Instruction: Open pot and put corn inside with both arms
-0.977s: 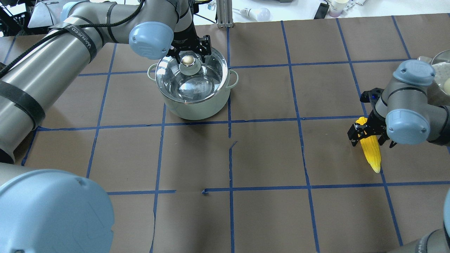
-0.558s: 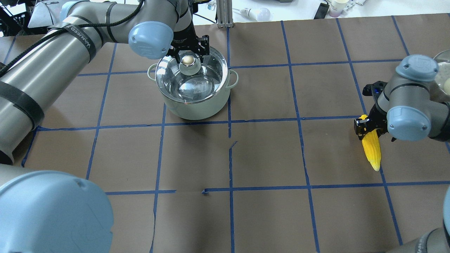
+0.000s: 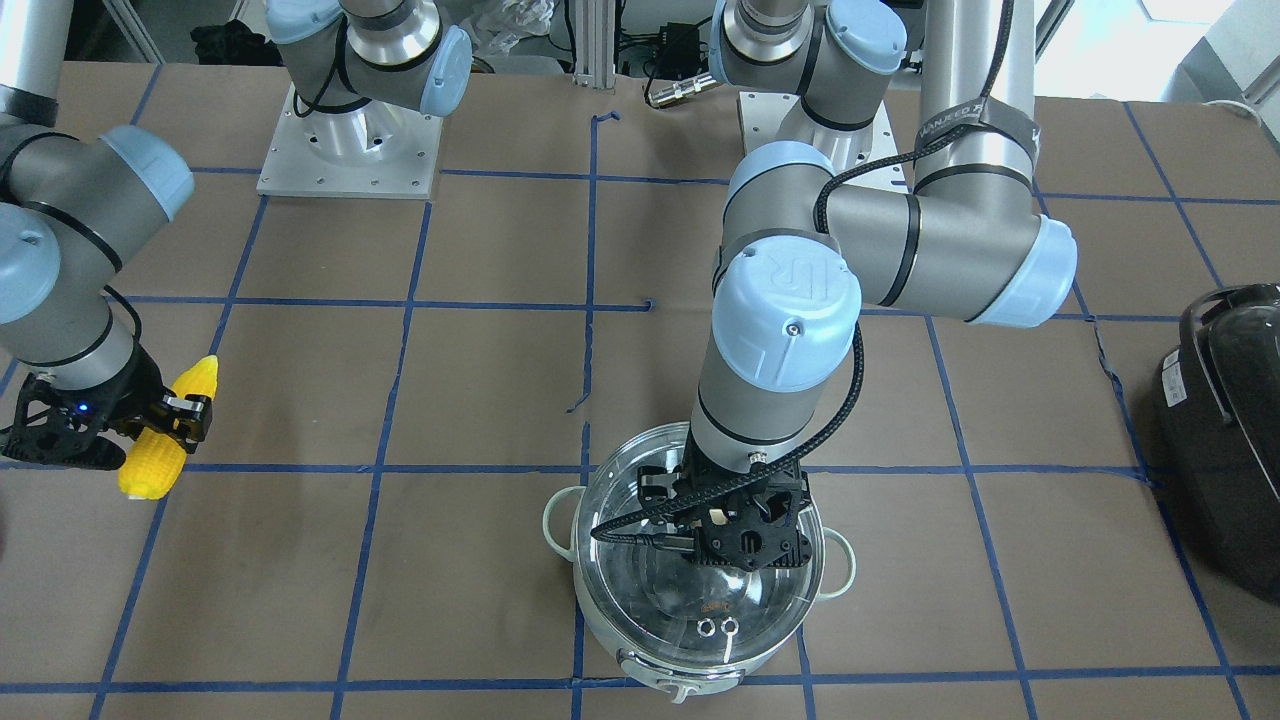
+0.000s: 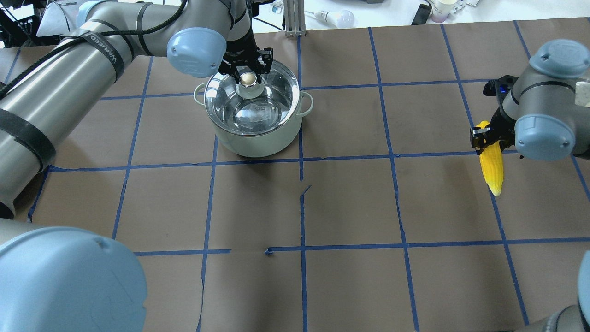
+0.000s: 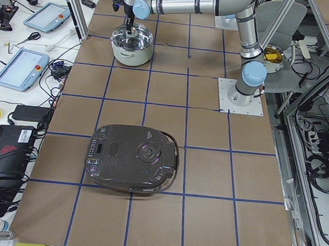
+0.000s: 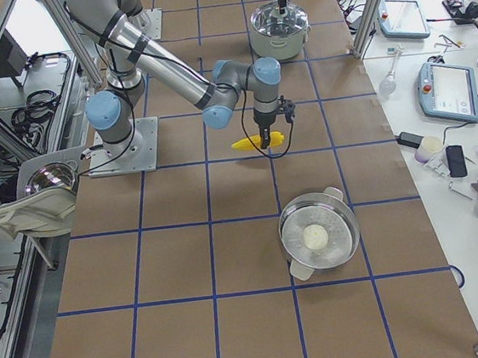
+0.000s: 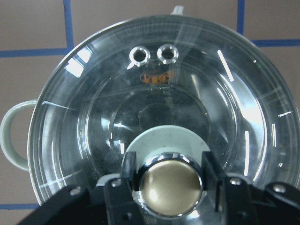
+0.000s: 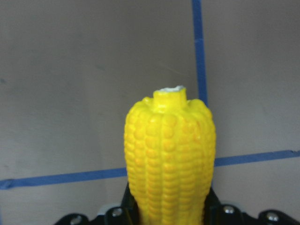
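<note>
The pot (image 4: 253,140) stands at the far left-middle of the table with its glass lid (image 4: 258,108) on. It also shows in the front view (image 3: 560,522) and the left wrist view (image 7: 13,136). My left gripper (image 4: 248,74) is shut on the lid's gold knob (image 7: 169,186), with one finger on each side. My right gripper (image 4: 489,140) is shut on the middle of the yellow corn (image 4: 492,168). It holds the corn off the table at the far right, tip hanging toward the robot. The corn's blunt end fills the right wrist view (image 8: 169,154).
A large black appliance (image 5: 133,157) sits on the table at the robot's left end, and shows in the front view (image 3: 1230,420). An open steel pan (image 6: 318,235) stands at the robot's right end. Benches with tablets and tools run along the table's far side.
My right gripper has closed on the corn, lifted it off the table and carried it farther from the robot. My left gripper's fingers have narrowed onto the lid knob.
</note>
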`<state>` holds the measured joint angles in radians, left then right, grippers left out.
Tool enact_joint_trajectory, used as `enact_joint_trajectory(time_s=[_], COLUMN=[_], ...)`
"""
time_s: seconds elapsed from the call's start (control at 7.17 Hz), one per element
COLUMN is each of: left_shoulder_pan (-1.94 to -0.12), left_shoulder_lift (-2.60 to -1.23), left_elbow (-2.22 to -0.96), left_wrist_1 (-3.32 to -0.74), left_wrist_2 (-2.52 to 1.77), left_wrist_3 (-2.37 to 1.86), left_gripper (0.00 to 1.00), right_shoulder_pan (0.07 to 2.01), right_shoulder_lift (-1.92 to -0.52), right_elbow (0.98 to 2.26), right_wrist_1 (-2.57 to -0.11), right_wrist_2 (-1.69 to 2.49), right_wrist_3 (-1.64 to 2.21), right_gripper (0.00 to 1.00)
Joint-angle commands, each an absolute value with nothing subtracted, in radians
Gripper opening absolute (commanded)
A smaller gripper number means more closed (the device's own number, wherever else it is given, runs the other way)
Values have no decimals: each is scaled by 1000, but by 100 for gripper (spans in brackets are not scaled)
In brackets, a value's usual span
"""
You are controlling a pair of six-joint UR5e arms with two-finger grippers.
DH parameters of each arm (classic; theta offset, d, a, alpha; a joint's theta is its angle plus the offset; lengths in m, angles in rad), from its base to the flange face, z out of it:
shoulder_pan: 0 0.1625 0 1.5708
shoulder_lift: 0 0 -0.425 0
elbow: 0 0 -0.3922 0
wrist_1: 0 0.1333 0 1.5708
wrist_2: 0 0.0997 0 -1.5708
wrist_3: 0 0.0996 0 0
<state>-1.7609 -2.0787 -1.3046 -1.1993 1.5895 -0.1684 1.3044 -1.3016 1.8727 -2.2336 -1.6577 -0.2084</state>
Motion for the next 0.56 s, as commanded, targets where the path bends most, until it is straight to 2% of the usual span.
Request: enact_joint_trajectory(time_s=[0.0,0.14,0.42], left_shoulder_pan=[-1755,-1746,-1624], left_shoulder_lift=[-2054,-2039,-1996], left_elbow=[-1296,-1266,-1209], left_wrist_1=[-1201,-1245,-1406], left_wrist_2=[1589,1591,1588], left_wrist_3=[-164,-160,-106], left_gripper=[0,0,0], right_shoulder_pan=[1550,1601,1722], right_shoulder_lift=[-1307,-1289,-1214], right_elbow=[1669,1552,1409], right_wrist_1=[-2066,-1937,-1911], right_wrist_2=[-1660,-1651,-1651], right_wrist_3=[119,227,327], right_gripper=[0,0,0])
